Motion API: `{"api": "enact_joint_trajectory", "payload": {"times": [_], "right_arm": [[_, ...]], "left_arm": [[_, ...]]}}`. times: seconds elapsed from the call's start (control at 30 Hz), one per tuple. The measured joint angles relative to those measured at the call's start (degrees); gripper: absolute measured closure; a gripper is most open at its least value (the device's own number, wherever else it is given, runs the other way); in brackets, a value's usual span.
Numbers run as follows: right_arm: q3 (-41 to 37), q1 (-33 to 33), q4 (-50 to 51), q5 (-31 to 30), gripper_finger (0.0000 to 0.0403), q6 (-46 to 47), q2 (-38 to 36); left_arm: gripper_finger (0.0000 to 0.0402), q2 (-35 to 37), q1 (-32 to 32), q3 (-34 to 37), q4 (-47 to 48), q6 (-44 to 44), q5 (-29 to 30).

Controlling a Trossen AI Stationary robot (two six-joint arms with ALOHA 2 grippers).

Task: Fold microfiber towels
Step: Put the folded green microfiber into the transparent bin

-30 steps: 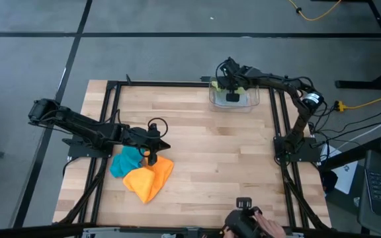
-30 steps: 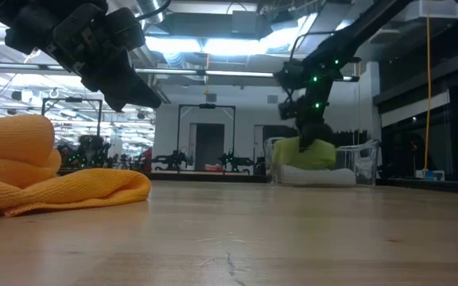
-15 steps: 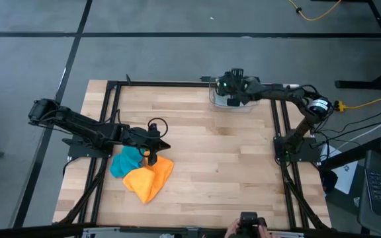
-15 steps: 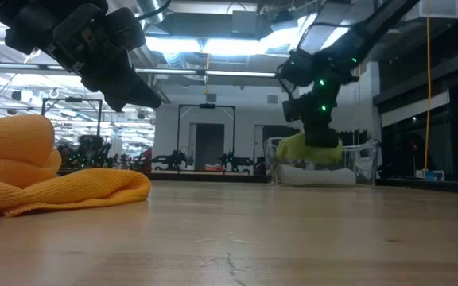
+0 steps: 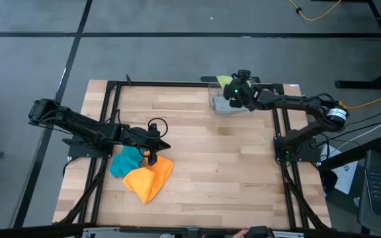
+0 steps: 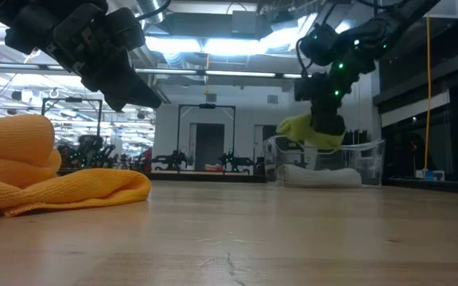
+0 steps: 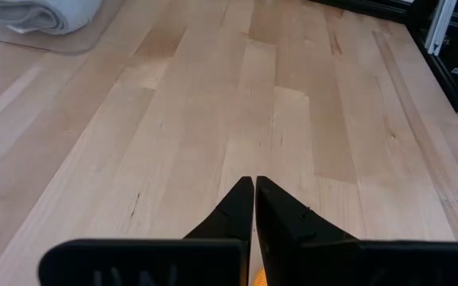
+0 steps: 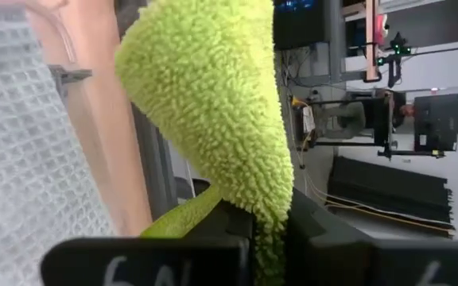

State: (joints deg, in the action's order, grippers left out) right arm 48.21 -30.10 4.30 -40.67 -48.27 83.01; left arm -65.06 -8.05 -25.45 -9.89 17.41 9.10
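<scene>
Lifting the lime green towel [image 6: 315,129] clear of the clear plastic bin [image 6: 355,162] is what my right gripper [image 5: 233,90] has just managed: a second ago it was pressed down inside the bin, and now the cloth hangs from my clamped fingers above the bin's rim, right of centre in the low view. My right arm has also swung out, stretching flatter across the upper right of the high view. The light grey towel [image 6: 324,176] stays behind, rolled in the bin. That means one cloth is freed and, I judge, ready to be carried to open wood for folding. My left gripper [image 5: 149,153] has not moved; its fingers are pressed together on nothing, hovering over the orange towel [image 5: 149,178] and the teal blue towel [image 5: 126,162], heaped side by side at lower left of the table [image 5: 217,158].
</scene>
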Motion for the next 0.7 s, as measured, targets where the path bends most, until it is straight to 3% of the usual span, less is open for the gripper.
{"api": "enact_joint_trajectory", "payload": {"times": [0.47,0.7], "right_arm": [[-0.06,7.60,11.18,-1.96,0.0376,10.50,0.66],[-5.79,7.75,-0.09,-7.34,0.0376,9.60,4.02]], "left_arm": [[0.0392,0.00,0.00,0.00,0.00,0.00,0.00],[0.0392,0.00,0.00,0.00,0.04,0.00,0.00]]}}
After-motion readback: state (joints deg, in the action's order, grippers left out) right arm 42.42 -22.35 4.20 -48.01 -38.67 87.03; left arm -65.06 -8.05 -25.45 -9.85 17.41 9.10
